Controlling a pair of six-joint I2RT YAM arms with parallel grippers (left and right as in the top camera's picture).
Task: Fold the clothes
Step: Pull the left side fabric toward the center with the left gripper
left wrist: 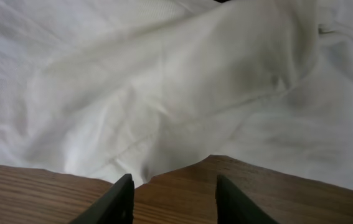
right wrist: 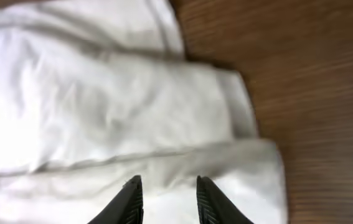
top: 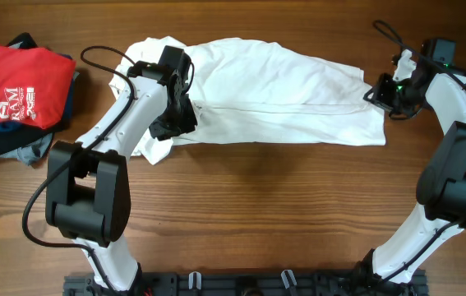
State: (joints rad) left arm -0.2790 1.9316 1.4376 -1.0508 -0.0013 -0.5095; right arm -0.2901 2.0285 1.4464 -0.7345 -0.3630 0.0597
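The clothes, a white T-shirt [top: 274, 90], lies in a long crumpled band across the far half of the table, with no lettering showing. My left gripper [top: 175, 123] hovers over its left end. In the left wrist view the left gripper [left wrist: 174, 183] is open, with bare wood between its fingers and the shirt's edge [left wrist: 164, 112] just ahead. My right gripper [top: 382, 92] is at the shirt's right end. The right wrist view shows the right gripper [right wrist: 168, 183] open above layered white cloth [right wrist: 101, 106], with nothing pinched.
A red shirt with a white logo [top: 15, 86] lies on dark blue and grey garments [top: 2, 148] at the far left edge. Bare wooden table [top: 265, 205] stretches in front of the shirt, and the arm bases stand at the near edge.
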